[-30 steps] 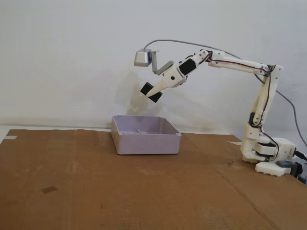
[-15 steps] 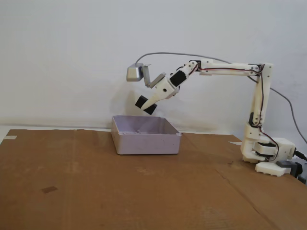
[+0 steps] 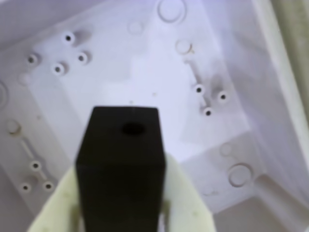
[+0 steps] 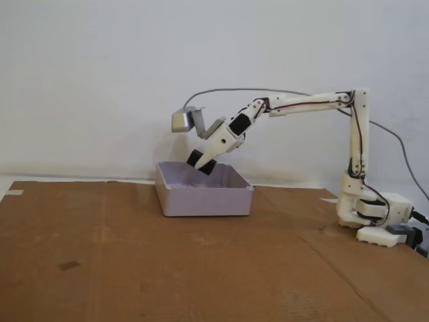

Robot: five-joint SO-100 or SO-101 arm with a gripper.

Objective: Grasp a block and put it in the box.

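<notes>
My cream-white plastic claw (image 3: 123,212) is clenched on a black rectangular block with a small round hole in its top face (image 3: 123,164), one pale finger (image 3: 186,198) pressed to each side of it in the wrist view. The block hangs above the open, shallow white plastic box with moulded screw posts on its floor (image 3: 145,67), not touching that floor. In the fixed view my claw (image 4: 203,163) reaches down and to the left, holding the block (image 4: 200,162) just over the box's rim (image 4: 204,189). The box sits on the brown cardboard-covered desk (image 4: 134,255), left of my white base (image 4: 375,215).
</notes>
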